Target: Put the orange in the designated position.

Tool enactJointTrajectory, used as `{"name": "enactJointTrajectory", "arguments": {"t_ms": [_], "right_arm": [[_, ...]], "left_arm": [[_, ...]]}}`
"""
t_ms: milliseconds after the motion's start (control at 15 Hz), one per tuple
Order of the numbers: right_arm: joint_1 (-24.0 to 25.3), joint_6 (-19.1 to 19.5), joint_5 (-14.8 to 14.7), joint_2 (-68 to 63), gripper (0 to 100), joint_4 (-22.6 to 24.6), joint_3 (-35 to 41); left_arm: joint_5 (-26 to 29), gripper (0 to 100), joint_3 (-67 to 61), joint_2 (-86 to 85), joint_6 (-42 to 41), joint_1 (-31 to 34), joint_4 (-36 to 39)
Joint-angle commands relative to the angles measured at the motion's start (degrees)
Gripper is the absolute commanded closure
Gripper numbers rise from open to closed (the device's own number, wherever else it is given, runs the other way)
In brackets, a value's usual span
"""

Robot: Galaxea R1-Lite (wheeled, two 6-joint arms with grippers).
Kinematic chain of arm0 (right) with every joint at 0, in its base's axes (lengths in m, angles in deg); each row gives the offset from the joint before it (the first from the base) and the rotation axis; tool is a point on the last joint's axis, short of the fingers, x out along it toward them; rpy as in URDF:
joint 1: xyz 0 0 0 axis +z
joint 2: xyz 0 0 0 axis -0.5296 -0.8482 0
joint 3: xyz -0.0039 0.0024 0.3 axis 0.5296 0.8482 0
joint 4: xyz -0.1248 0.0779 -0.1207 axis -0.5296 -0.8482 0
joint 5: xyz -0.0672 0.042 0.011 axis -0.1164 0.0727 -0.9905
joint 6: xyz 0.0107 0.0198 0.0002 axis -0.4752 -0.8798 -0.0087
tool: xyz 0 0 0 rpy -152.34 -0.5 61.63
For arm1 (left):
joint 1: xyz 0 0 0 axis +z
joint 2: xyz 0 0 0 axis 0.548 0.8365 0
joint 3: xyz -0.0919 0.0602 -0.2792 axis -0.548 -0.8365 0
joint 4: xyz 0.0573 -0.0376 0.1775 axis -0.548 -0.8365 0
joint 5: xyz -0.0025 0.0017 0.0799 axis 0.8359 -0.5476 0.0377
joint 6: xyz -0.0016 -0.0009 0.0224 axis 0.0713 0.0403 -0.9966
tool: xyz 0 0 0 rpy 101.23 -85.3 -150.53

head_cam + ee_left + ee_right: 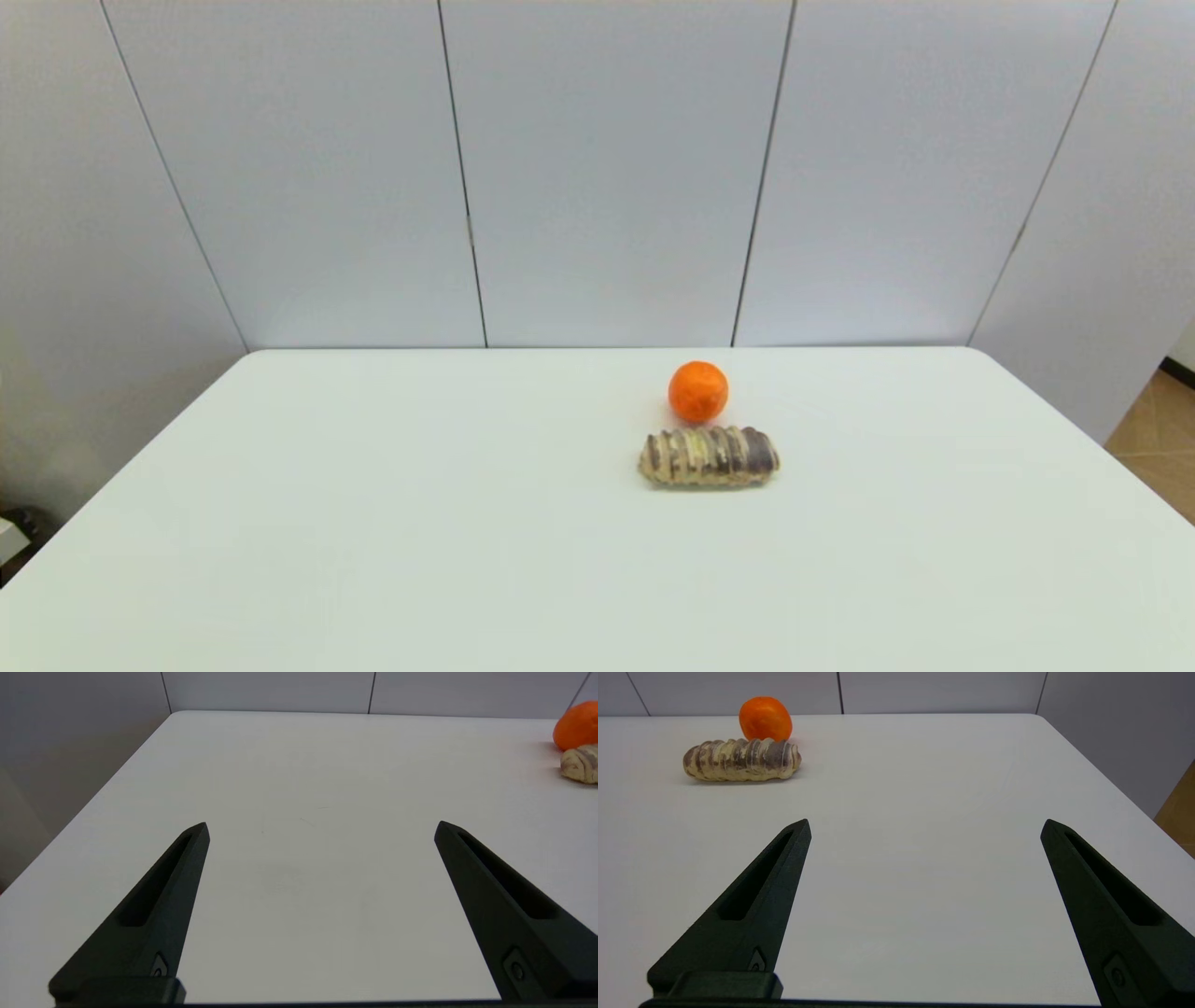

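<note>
The orange [697, 391] [577, 725] [765, 718] is small, round and bright, resting on the white table [373, 523] right of centre, toward the far edge. It lies just behind a ridged brown-and-cream bread roll [709, 456] [581, 764] [741, 759]. My left gripper [321, 828] hovers open over bare tabletop near the table's left side, far from the fruit. My right gripper [926, 826] is open too, above bare tabletop nearer than the roll and to its right. Neither arm shows in the head view. The designated position carries no visible marking.
Grey wall panels [616, 168] stand close behind the table's far edge. The table's right edge drops to a brown floor [1162, 439]. Its left edge borders a grey wall [70, 756].
</note>
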Motion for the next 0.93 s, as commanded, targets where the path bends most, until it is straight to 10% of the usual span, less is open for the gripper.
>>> {"name": "enactJointTrajectory", "arguments": {"t_ms": [67, 933], "right_arm": [[0.0, 0.0, 0.0, -0.1, 0, 0.0, 0.0], [0.0, 0.4, -0.1, -0.1, 0, -0.2, 0.0]], "left_arm": [[-0.2, 0, 0.0, 0.0, 1.2, 0.0, 0.1], [-0.2, 0, 0.0, 0.0, 1.2, 0.0, 0.1]]}}
